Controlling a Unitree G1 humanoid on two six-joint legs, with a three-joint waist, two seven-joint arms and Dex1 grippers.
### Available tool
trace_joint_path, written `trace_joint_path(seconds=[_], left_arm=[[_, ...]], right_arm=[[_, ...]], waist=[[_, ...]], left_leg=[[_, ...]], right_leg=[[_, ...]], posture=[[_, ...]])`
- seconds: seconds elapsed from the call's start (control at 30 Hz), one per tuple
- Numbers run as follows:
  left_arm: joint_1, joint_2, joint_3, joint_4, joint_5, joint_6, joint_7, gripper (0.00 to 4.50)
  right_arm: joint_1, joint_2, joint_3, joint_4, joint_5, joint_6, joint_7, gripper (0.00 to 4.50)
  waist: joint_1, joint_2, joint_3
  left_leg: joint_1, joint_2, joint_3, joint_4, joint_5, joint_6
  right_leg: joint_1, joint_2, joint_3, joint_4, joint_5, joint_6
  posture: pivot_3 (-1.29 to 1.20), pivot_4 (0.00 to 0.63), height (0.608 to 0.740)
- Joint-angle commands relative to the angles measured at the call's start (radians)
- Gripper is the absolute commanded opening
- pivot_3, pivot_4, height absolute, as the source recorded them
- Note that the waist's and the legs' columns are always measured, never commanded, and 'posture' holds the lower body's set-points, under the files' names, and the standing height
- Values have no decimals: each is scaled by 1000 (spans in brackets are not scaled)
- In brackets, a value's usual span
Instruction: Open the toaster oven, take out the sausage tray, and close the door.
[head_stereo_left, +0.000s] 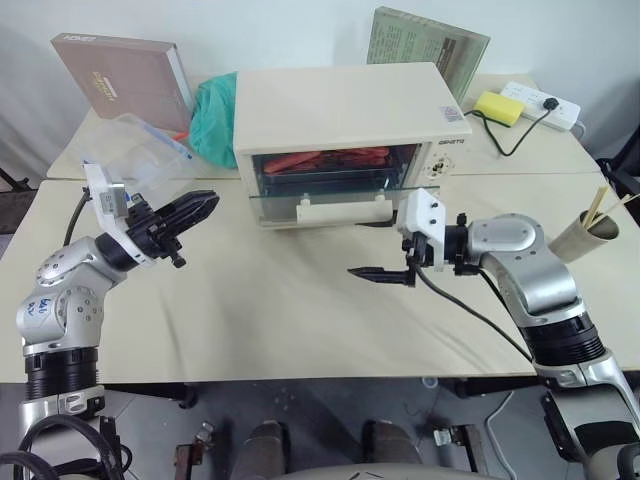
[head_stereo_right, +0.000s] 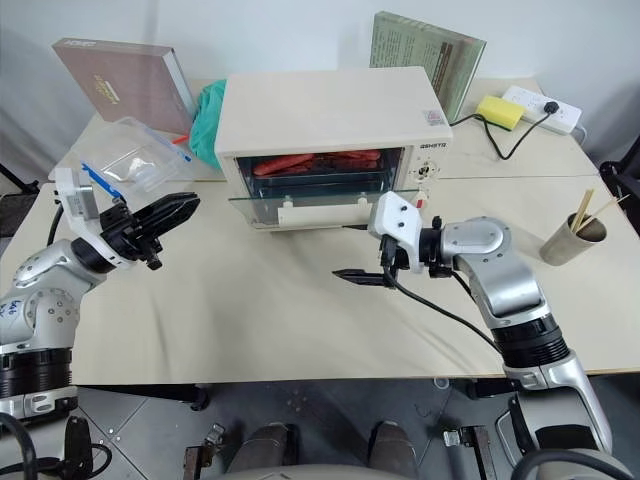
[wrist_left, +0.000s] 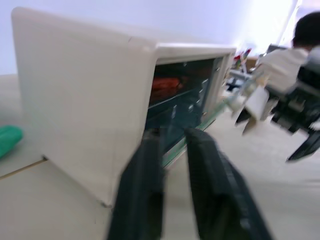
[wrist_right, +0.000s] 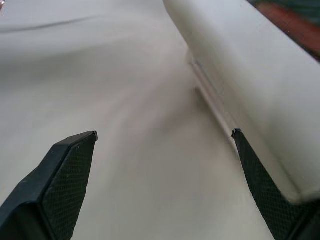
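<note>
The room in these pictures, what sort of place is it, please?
Probably an office or lab set up as a test kitchen, not a home: a toaster oven stands on plain pushed-together tables, with a power strip and books behind it.

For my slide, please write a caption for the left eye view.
Open right gripper before the oven's lowered door; shut left gripper waits.

In front of the oven (head_stereo_left: 345, 125) the desk (head_stereo_left: 270, 310) lies bare, with open room to approach. The door (head_stereo_left: 330, 205) hangs partly open at a slant across that front, and the right gripper (head_stereo_left: 385, 250), jaws wide, sits just beside its handle. Left of the oven, a green cloth (head_stereo_left: 212, 120) and a plastic box (head_stereo_left: 135, 155) crowd the side. Behind the oven, books stand.
</note>
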Motion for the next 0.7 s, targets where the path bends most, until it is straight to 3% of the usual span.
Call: trace_joint_path(seconds=[0.03,0.2,0.4,0.6,0.7], left_arm=[[-28,26,4,6,-6,6,-28,32],[-112,-2,-59,80,20,4,-82,32],[-290,-109,-154,358,162,-133,-70,32],[-321,-135,-239,439,228,-151,-192,32],[-339,-133,-270,478,270,-147,-211,32]], right_arm=[[5,12,-5,-48,6,-19,-7,4500],[12,25,2,-40,1,-26,-11,4500],[16,38,7,-43,3,-20,-7,4500],[35,30,0,-88,11,20,-15,4500],[84,-26,-3,-172,17,120,-15,4500]], waist=[[0,0,0],[5,0,0],[5,-1,0],[-8,-1,0],[-4,-2,0]], left_leg=[[0,0,0,0,0,0],[0,0,0,1,0,0],[0,0,0,2,0,0],[0,0,1,-1,0,0],[0,0,1,-1,0,0]], right_leg=[[0,0,0,0,0,0],[0,0,0,0,0,0],[1,0,0,0,0,0],[-1,0,-2,0,0,0],[-1,0,-2,0,0,0]], posture=[[0,150,740],[0,150,740],[0,150,740],[0,150,740],[0,150,740]])
